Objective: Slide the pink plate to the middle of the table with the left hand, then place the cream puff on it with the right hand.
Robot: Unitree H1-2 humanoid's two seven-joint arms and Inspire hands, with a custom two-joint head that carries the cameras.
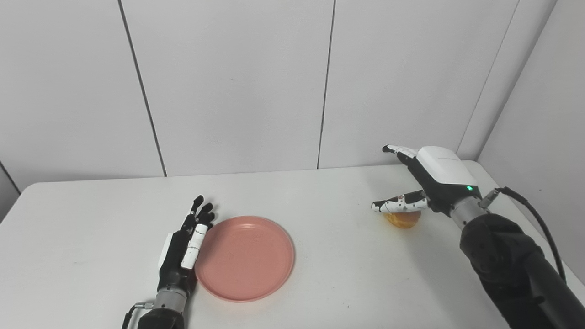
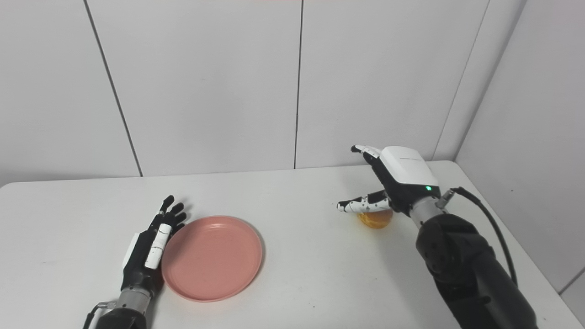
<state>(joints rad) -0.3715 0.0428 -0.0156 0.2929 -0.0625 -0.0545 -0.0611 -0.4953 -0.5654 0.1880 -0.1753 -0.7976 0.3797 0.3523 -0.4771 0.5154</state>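
Cream-puff-grasping step being carried out: pink plate being touched at rim by flat, unclenched left hand. Cream puff lying under spread, empty right hand; closing grasp being called for next.

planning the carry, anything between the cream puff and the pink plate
Nothing: only bare table lies between the cream puff and the pink plate, in both eye views.

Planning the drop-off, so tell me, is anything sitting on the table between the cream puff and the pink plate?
Nothing visible. Only bare white table lies between the golden cream puff, under the open right hand, and the round pink plastic plate.
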